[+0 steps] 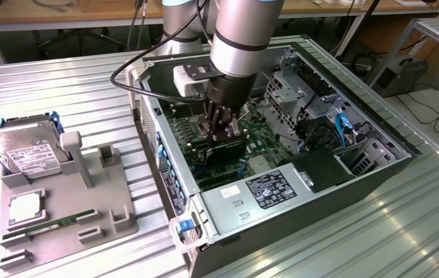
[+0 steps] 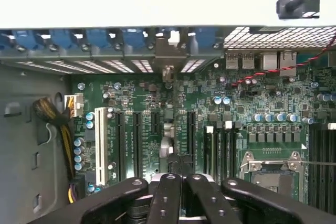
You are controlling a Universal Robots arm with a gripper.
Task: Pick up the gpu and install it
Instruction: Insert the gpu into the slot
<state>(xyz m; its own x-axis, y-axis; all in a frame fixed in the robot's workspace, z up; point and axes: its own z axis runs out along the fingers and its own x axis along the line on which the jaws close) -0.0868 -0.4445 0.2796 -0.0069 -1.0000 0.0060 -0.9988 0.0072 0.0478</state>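
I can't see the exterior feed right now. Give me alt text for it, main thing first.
The gripper is lowered inside the open computer case, holding the gpu edge-down on the green motherboard. On the exterior view's left, a grey fixture holds a silver hard drive and a green memory stick.

A: that ribbed silver metal tabletop [image 1: 65,92] covers basically everything, bright even light on it.

B: yep, and behind the tabletop there's a long wooden workbench [image 1: 50,14], black cables [image 1: 436,116] trailing off beside it.
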